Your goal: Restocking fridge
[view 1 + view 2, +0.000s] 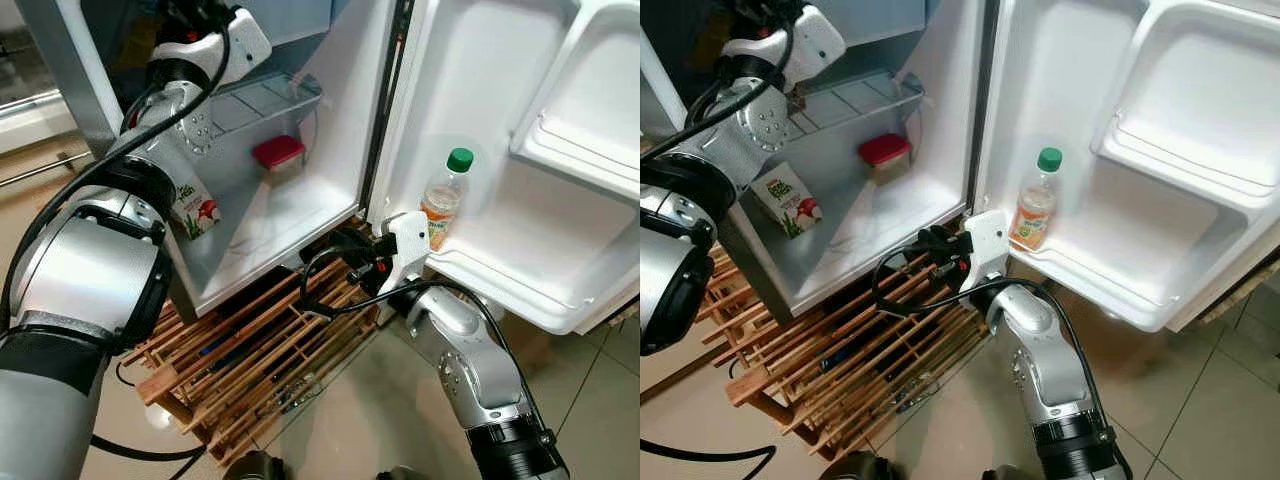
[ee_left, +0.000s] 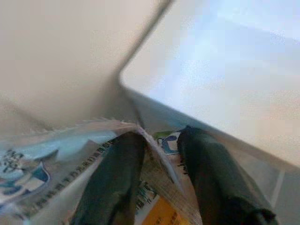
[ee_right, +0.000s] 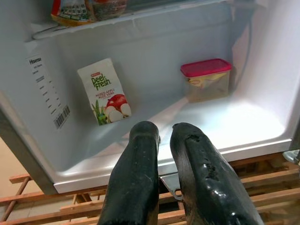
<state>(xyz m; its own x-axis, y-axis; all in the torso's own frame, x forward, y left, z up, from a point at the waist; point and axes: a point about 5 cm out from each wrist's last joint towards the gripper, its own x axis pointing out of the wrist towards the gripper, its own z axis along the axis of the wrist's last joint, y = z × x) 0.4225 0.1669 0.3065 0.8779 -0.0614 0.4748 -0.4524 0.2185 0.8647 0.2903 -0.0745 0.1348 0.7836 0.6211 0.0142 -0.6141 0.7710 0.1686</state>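
Observation:
My left arm reaches up into the open fridge toward its wire shelf (image 1: 262, 100). In the left wrist view the left gripper (image 2: 161, 140) is shut on the thin edge of a printed packet (image 2: 56, 154). A packet (image 3: 89, 9) lies on that shelf in the right wrist view. On the fridge floor a juice carton (image 1: 197, 212) stands near the left wall and a red-lidded container (image 1: 279, 155) stands at the back. A green-capped bottle (image 1: 445, 195) stands in the door shelf (image 1: 500, 285). My right gripper (image 1: 335, 245) hangs low before the fridge's front edge, shut with nothing in it.
The fridge door stands wide open to the right, with an upper bin (image 1: 580, 150). A slatted wooden rack (image 1: 250, 350) lies under the fridge, and black cables run across it. Tiled floor (image 1: 370, 400) spreads in front.

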